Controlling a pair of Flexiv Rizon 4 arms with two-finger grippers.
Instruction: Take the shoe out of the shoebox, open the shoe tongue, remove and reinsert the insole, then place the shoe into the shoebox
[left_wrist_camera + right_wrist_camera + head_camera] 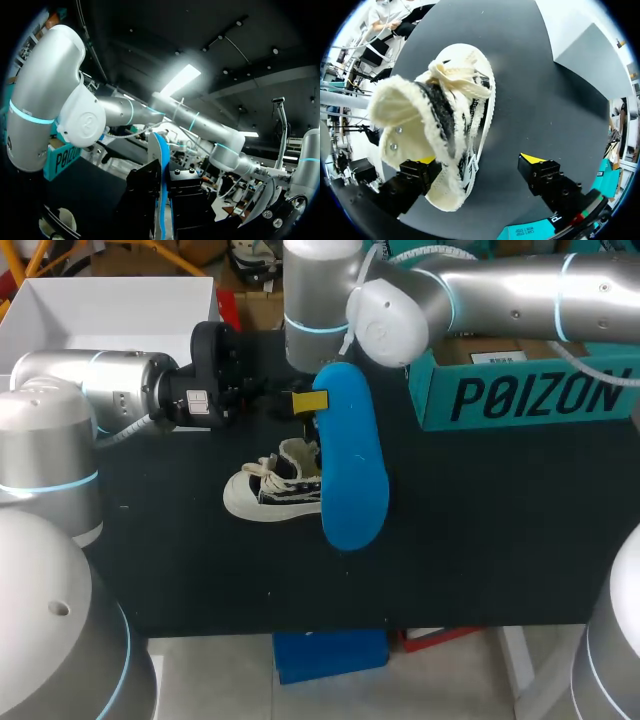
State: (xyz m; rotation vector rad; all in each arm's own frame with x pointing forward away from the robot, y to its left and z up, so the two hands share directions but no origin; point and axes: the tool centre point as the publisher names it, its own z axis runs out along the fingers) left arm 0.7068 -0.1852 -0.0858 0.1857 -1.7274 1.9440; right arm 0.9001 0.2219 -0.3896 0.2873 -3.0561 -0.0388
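Head view: left tool pinches the insole clear of the shoe; right tool gapes wide over it, probably for steadying.

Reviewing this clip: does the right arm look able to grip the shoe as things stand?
Probably yes. The right claw is open right at the shoe, one finger at its near end. The left claw holds the insole, which does not come between them.
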